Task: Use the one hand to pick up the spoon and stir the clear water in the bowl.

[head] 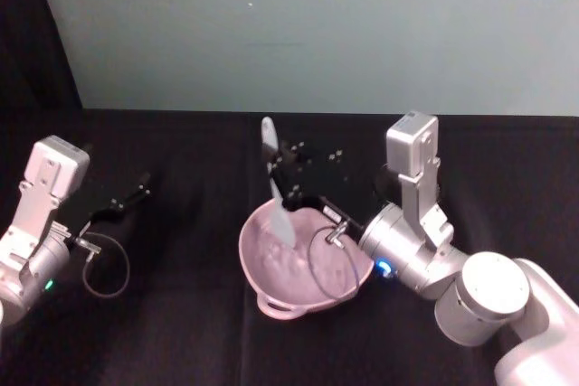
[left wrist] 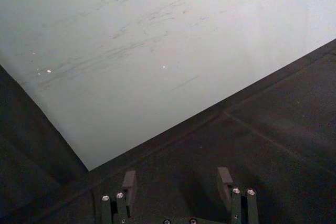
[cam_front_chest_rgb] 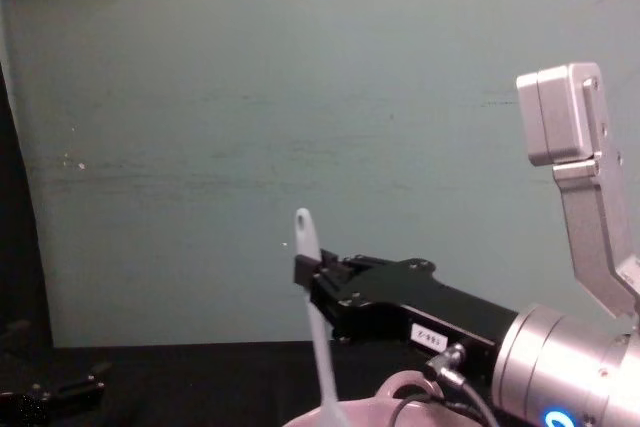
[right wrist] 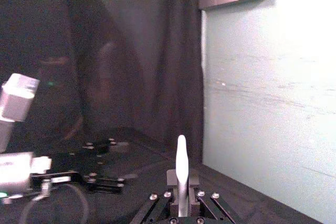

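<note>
My right gripper (head: 277, 183) is shut on the white spoon (head: 271, 155), reaching over the far side of the pale pink bowl (head: 308, 302) at the table's middle. The spoon stands nearly upright, handle end up and blade down inside the bowl. In the chest view the spoon (cam_front_chest_rgb: 309, 247) rises from the right gripper (cam_front_chest_rgb: 311, 278) above the bowl's rim (cam_front_chest_rgb: 340, 415). The right wrist view shows the spoon's handle (right wrist: 181, 163) clamped between the fingers. My left gripper (head: 136, 193) rests open at the table's left, away from the bowl, its fingers (left wrist: 224, 178) apart over bare cloth.
Black cloth covers the table (head: 181, 314), with a pale green wall (head: 317, 33) behind it. A grey cable (head: 318, 268) from the right wrist loops over the bowl's right side. Another cable loop (head: 107, 268) hangs by the left wrist.
</note>
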Robot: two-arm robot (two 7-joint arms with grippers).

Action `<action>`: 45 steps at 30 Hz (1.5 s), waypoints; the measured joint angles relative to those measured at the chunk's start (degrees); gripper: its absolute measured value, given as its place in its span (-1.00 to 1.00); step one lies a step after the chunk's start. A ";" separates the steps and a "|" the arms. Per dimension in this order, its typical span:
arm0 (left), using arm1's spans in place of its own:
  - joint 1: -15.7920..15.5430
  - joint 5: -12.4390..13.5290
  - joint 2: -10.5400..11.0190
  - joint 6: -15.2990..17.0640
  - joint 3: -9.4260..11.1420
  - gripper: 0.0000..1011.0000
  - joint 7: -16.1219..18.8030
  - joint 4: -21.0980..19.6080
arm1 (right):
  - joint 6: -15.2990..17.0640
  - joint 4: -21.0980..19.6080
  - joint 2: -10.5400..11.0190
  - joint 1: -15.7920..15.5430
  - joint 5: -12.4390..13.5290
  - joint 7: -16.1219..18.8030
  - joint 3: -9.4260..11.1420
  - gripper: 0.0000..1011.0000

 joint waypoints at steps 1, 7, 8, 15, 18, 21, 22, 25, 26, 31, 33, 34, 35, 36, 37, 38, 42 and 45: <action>0.00 0.00 0.00 0.00 0.00 0.99 0.00 0.00 | -0.05 0.55 -0.05 0.39 -0.11 -0.17 0.14 -0.78; 0.00 0.00 0.00 0.00 0.00 0.99 0.00 0.00 | -0.55 2.37 0.28 1.67 -0.66 -1.82 1.93 -0.78; 0.00 0.00 0.00 0.00 0.00 0.99 0.00 0.00 | -0.56 2.37 0.43 1.65 -0.66 -2.00 2.20 -0.78; 0.00 0.00 0.00 0.00 0.00 0.99 0.00 0.00 | -0.20 1.06 2.10 0.26 -0.55 -3.01 4.34 -0.78; 0.00 0.00 0.00 0.00 0.00 0.99 0.00 0.00 | 0.35 -0.66 3.31 -1.28 -0.13 -3.10 5.50 -0.78; 0.00 0.00 0.00 0.00 0.00 0.99 0.00 0.00 | 0.96 -2.49 4.25 -2.84 0.34 -3.04 6.14 -0.78; 0.00 0.00 0.00 0.00 0.00 0.99 0.00 0.00 | 1.23 -3.46 4.66 -3.65 0.64 -2.99 6.32 -0.78; 0.00 0.00 0.00 0.00 0.00 0.99 0.00 0.00 | 1.59 -4.96 5.13 -4.82 1.08 -2.51 6.35 -0.78; 0.00 0.00 0.00 0.00 0.00 0.99 0.00 0.00 | 1.71 -5.77 5.37 -5.47 1.40 -2.11 6.26 -0.78; 0.00 0.00 0.00 0.00 0.00 0.99 0.00 0.00 | 1.88 -8.37 5.77 -7.22 2.38 -0.75 5.31 -0.78; 0.00 0.00 0.00 0.00 0.00 0.99 0.00 0.00 | 1.88 -9.29 5.72 -7.75 2.78 -0.15 4.57 -0.78; 0.00 0.00 0.00 0.00 0.00 0.99 0.00 0.00 | 1.88 -9.52 5.68 -7.85 2.93 0.10 4.26 -0.78; 0.00 0.00 0.00 0.00 0.00 0.99 0.00 0.00 | 1.88 -9.76 5.43 -7.91 3.25 0.51 3.64 -0.78; 0.00 0.00 0.00 0.00 0.00 0.99 0.00 0.00 | 1.87 -9.79 5.28 -7.89 3.39 0.65 3.33 -0.78; 0.00 0.00 0.00 0.00 0.00 0.99 0.00 0.00 | 1.87 -9.79 5.11 -7.82 3.51 0.82 3.03 -0.78; 0.00 0.00 0.00 0.00 0.00 0.99 0.00 0.00 | 1.87 -9.75 4.92 -7.69 3.70 0.98 2.76 -0.78; 0.00 0.00 0.00 0.00 0.00 0.99 0.00 0.00 | 1.88 -8.47 3.76 -6.19 4.07 1.55 1.24 -0.78; 0.00 0.00 0.00 0.00 0.00 0.99 0.00 0.00 | 1.76 -6.69 2.74 -4.52 3.90 1.69 0.21 -0.78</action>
